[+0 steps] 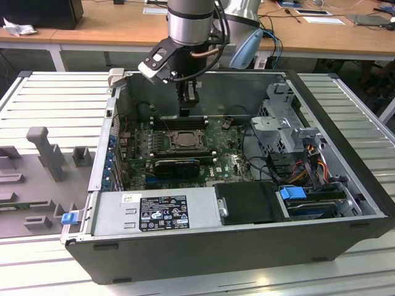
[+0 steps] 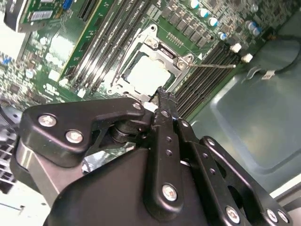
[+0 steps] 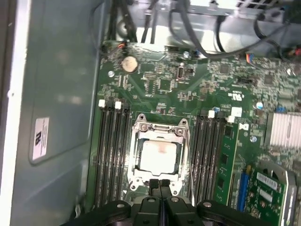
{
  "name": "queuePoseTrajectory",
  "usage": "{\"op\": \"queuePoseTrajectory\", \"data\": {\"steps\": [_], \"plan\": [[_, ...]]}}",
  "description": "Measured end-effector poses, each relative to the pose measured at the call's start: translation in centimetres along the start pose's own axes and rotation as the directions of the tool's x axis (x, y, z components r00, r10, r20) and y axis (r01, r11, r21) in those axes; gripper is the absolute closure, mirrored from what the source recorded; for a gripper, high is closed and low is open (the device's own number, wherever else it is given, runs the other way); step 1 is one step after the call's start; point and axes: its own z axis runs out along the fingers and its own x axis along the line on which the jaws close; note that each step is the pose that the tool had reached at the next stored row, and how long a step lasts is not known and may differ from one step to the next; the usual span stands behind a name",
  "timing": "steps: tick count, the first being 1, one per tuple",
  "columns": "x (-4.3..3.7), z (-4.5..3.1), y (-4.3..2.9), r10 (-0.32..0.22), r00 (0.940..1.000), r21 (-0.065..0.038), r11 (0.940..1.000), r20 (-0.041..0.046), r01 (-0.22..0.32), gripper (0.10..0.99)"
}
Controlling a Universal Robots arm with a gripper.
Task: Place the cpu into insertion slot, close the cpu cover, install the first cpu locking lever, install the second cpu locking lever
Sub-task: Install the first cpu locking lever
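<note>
Silver cpu framed by cpu cover, hand clenched beside, second wrist view adds lever

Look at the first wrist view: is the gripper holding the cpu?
No, the cpu lies flat in the insertion slot, while the gripper is shut at the slot's edge.

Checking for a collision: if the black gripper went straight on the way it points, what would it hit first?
Probably the edge of the silver-grey metal cpu cover framing the pale square cpu; the gripper points there, though depth is unclear.
</note>
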Motion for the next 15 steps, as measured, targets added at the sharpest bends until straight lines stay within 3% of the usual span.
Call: {"op": "queuePoseTrajectory", "data": {"steps": [7, 9, 10, 15], "plan": [[0.00, 0.00, 0.00, -0.138, 0.9904, 0.005, 0.9904, 0.0015, 0.138, 0.980], [0.00, 0.00, 0.00, -0.195, 0.9808, 0.007, 0.9808, 0.0017, 0.195, 0.980], [0.00, 0.00, 0.00, -0.230, 0.9731, 0.008, 0.9731, 0.0017, 0.230, 0.980], [0.00, 0.00, 0.00, -0.317, 0.9486, 0.011, 0.9485, 0.0017, 0.317, 0.980]]}}
